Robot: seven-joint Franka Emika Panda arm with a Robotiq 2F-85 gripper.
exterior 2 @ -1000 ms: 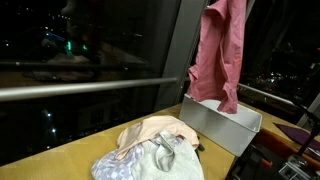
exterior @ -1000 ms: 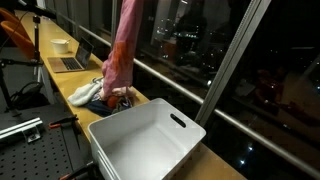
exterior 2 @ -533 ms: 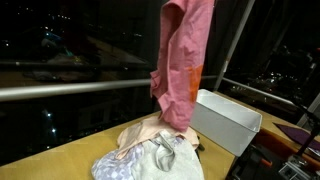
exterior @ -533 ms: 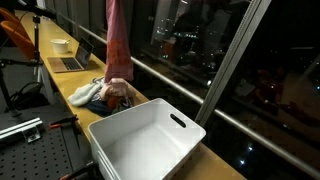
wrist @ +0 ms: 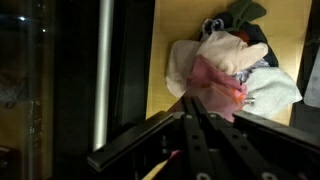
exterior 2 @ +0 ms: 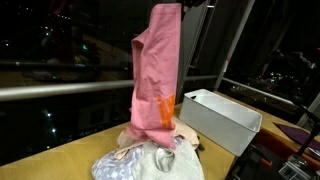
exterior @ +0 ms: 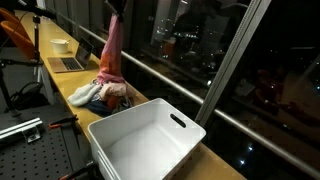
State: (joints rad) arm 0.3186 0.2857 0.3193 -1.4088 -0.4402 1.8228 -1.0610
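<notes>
The pink cloth (exterior 2: 158,70) is hanging limp and creased from the pincer (wrist: 192,118), which is clamping fully shut on its top. Its lower end is meeting the soft clothes pile (exterior 2: 150,160) by the window edge of the wooden counter (exterior 2: 55,160). A white plastic bin (exterior: 150,112) (rectangular, smooth-walled) is sitting near the pile, beside dark glass (exterior: 190,40).

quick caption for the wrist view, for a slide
Wrist view: the shut gripper dangles a pink garment over a pile of clothes on a wooden counter beside a dark window.
</notes>
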